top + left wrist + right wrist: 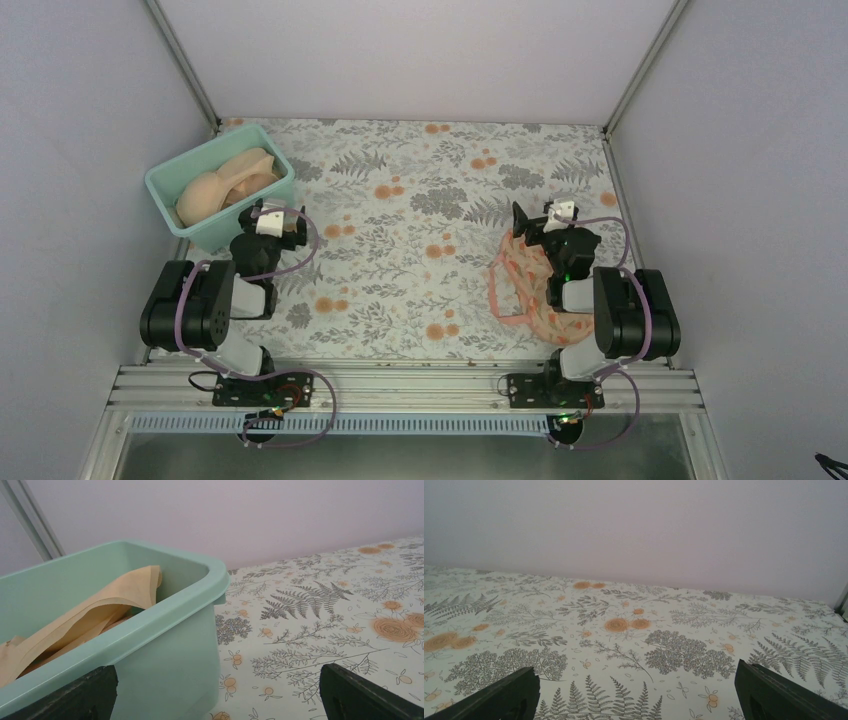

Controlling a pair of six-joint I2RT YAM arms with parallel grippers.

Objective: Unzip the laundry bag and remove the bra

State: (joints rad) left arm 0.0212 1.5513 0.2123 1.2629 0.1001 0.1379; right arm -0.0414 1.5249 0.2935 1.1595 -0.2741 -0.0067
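— Floral tablecloth (pixel 420 200) all round us; where do we see the laundry bag (pixel 520 285)?
— On the cloth, half under the right arm (pixel 625 310).
— And our pincers?
— We see the right gripper (pixel 636 667) spread wide, facing bare cloth, holding nothing. The left gripper (pixel 218 666) gapes wide too, empty, just beside the teal tub (pixel 165 185).

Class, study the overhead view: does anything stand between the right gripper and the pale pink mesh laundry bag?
Nothing visible does. The pale pink mesh laundry bag lies just beneath the right gripper, whose fingers are open. The teal plastic tub stands far off, on the left side.
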